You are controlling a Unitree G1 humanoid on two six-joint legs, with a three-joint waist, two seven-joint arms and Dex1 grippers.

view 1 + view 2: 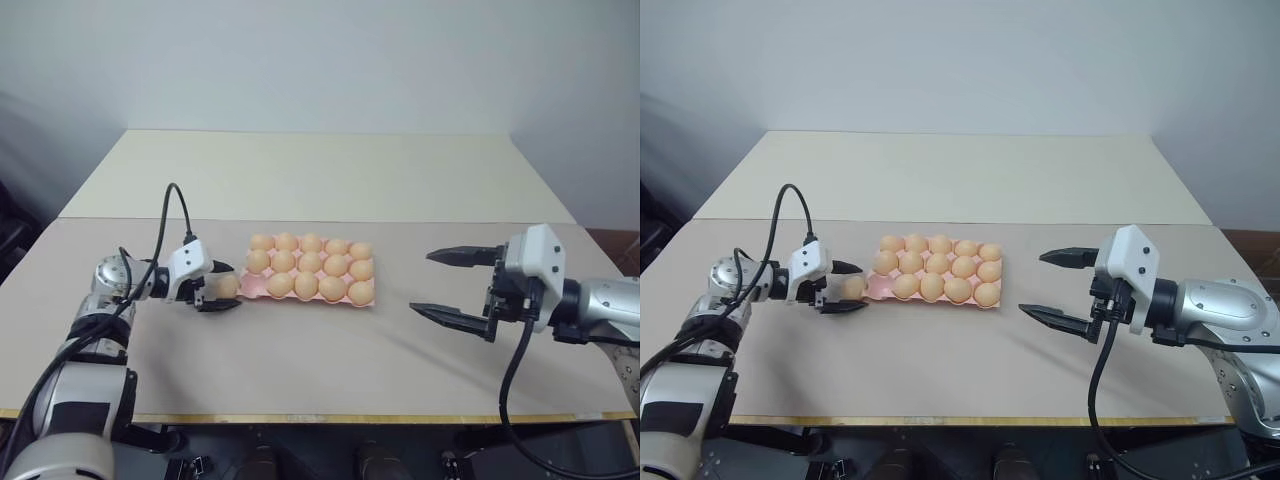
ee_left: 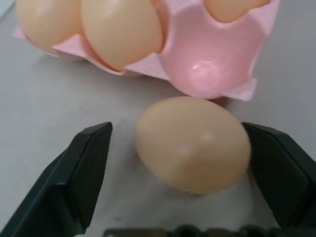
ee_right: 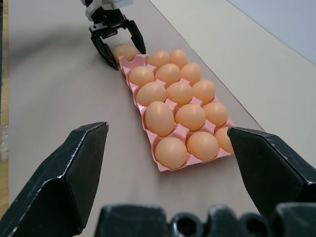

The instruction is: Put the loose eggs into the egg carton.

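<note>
A: Left gripper?
B: Its jaws straddle one egg lying on the table, right against the carton's empty corner cup. One finger touches the egg; the other stands apart, so no grip yet.
A: Right gripper?
B: Jaws wide, nothing between them, well away from the carton. The carton's far eggs are partly hidden behind nearer ones.

No legible text, label, brand, number or sign appears in any view.
</note>
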